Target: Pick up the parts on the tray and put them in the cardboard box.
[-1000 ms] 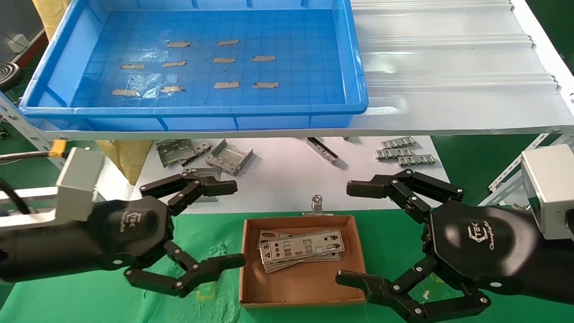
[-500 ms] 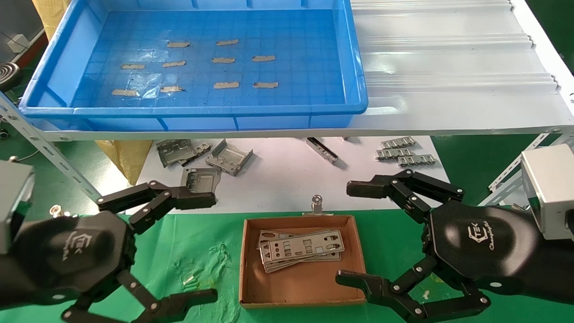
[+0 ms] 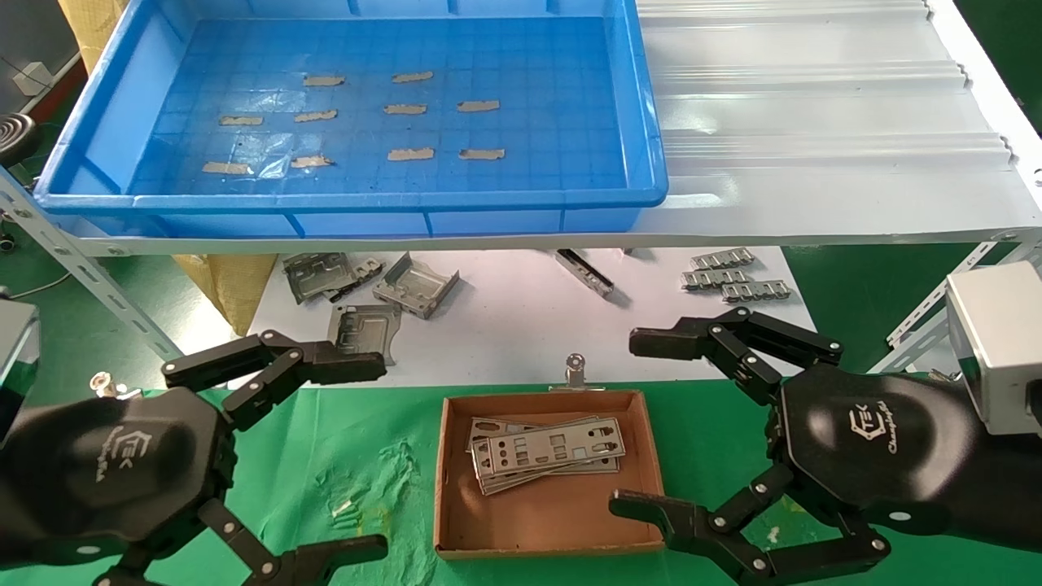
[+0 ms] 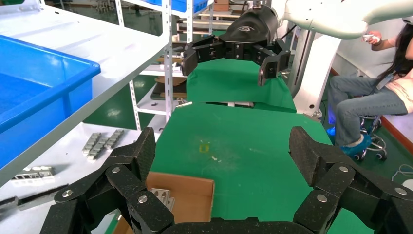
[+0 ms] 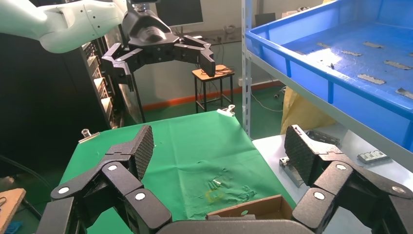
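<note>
Left gripper (image 3: 338, 456) gaping, holding nothing | right gripper (image 3: 651, 423) gaping too | I'm seeing small strips in tray (image 3: 73, 155) | parts (image 3: 547, 452) lying crosswise in cardboard box (image 3: 449, 480), between both.

The parts (image 3: 544, 454) lie stacked in the cardboard box (image 3: 544, 541) on the front table; the tray (image 3: 358, 199) sits on a shelf behind and above, to the left; brackets (image 3: 370, 289) and ribbed strips (image 3: 733, 277) lie beneath the shelf, left and right.
</note>
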